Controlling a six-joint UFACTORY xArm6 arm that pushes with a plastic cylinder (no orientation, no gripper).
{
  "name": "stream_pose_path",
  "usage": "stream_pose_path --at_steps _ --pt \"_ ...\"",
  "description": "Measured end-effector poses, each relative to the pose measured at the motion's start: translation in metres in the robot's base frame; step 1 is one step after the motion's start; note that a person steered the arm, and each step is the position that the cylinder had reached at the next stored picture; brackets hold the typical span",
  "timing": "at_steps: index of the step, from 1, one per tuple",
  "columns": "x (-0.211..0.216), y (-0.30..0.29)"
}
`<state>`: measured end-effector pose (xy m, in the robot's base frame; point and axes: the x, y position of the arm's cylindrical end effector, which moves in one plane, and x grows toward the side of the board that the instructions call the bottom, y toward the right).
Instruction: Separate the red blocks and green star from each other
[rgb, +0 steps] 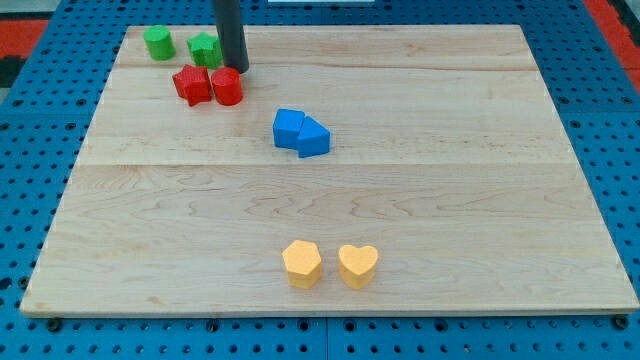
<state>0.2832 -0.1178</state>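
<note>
- My tip (236, 69) is down on the table (450, 120) near the view's top left, just right of the green star (205, 48), just above the red cylinder (227, 87).
- Rod is a plain dark tool, no jaws to open or close, clamped on nothing; cannot tell if the tip touches either block.
- Green star looks to touch the rod's left side.
- Red star (192, 85) and red cylinder side by side, touching, just below the green star.
- Green cylinder (158, 43) left of the green star, a small gap between them.
- Blue cube (289, 127) and blue wedge-like block (313, 138) touching, near table centre, well apart from the red/green group.
- Yellow hexagon (301, 263) and yellow heart (357, 266) near the view's bottom, close together, narrow gap.
</note>
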Motion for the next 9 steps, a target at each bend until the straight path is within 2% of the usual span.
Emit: stream_pose_path --at_steps 2,4,6,8,9 --pt "0.002 -0.09" --pt "-0.026 -0.052" --pt "-0.013 -0.005" --pt "0.028 0.067" --pt "0.071 0.034"
